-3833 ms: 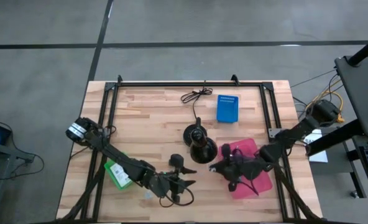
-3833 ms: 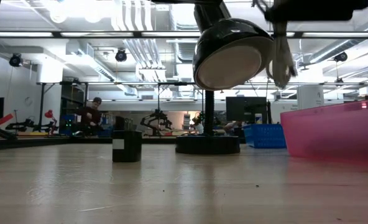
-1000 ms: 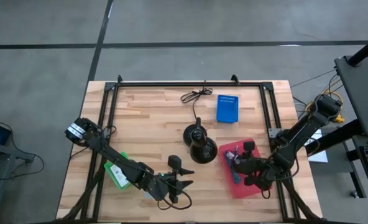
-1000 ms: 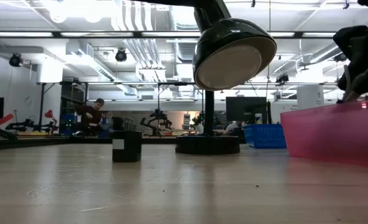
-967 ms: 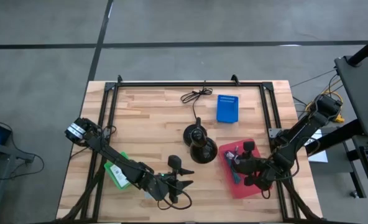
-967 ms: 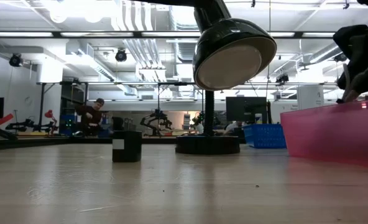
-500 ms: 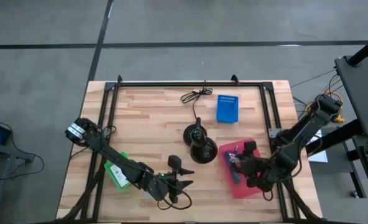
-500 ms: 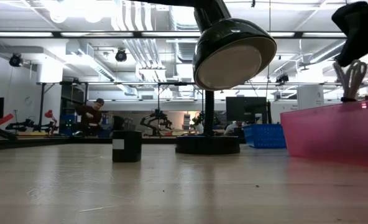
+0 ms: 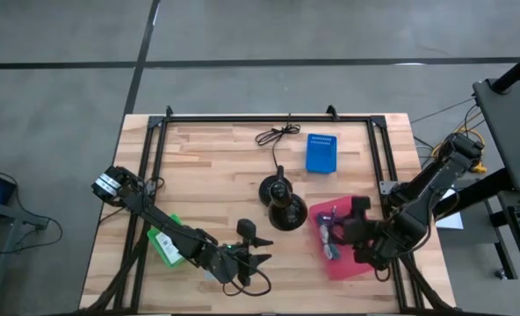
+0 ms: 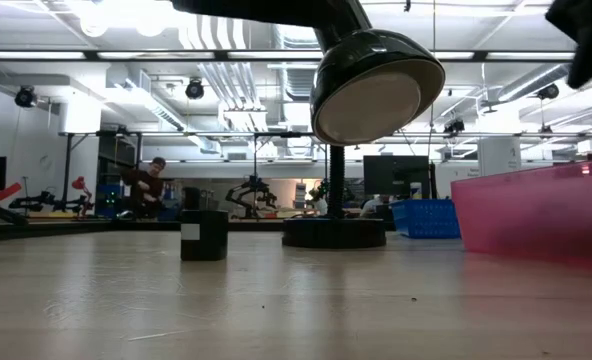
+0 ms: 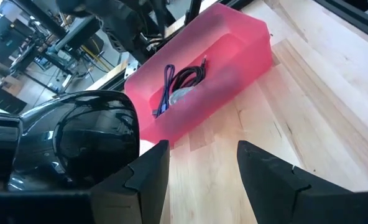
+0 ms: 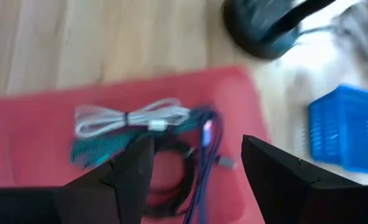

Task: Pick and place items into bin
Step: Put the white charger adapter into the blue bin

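High view, wooden table (image 9: 207,184), grey floor, right gripper (image 9: 352,230) released above pink bin (image 9: 348,263)

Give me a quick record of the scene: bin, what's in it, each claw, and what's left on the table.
bin: pink bin, table's right side
contents: white cable bundle, dark cables, a teal item
right claw: open, empty, above the bin
left claw: open, empty, near front edge
left on table: black cable, blue basket, green packet

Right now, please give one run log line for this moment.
right gripper: fingers open above pink bin | white cable inside bin | left gripper: open, empty, high over table
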Robot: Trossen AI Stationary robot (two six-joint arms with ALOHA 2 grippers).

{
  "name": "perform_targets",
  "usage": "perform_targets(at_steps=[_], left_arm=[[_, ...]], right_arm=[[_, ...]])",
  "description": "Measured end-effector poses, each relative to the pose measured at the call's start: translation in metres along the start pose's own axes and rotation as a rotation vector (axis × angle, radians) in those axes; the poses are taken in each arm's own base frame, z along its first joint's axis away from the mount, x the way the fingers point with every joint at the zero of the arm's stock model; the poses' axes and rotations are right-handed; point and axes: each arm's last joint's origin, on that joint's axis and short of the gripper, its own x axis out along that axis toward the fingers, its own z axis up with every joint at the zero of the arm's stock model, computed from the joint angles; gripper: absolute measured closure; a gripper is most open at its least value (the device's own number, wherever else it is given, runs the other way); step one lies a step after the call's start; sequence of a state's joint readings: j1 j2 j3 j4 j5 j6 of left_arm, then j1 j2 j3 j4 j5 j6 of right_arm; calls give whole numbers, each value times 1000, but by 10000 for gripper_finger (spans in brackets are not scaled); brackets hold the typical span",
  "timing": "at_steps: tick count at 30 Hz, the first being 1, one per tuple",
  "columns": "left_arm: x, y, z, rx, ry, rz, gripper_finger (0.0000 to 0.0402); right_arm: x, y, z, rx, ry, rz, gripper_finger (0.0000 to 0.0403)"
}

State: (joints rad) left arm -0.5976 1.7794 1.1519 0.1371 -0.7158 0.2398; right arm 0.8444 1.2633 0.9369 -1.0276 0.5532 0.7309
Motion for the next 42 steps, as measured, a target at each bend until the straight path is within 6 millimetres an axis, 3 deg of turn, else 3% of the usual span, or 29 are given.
perform_targets(at_steps=[6, 15, 22, 29, 42], left_arm=[[-1, -2, -2, 6, 14, -7, 228], [-14, -9, -10, -15, 110, -52, 228], [-42, -4, -13, -271, 230, -143, 228], [-73, -3, -12, -652, 474, -482, 228], [-86, -9, -33, -846, 758, -320, 228]], right_arm=[[-2, -3, 8, 25, -186, -156, 175], [8, -10, -1, 5, -361, -413, 175], [17, -11, -10, 69, -361, -415, 175], [19, -9, -10, 147, -385, -390, 175], [27, -8, -16, 145, -385, -390, 174]])
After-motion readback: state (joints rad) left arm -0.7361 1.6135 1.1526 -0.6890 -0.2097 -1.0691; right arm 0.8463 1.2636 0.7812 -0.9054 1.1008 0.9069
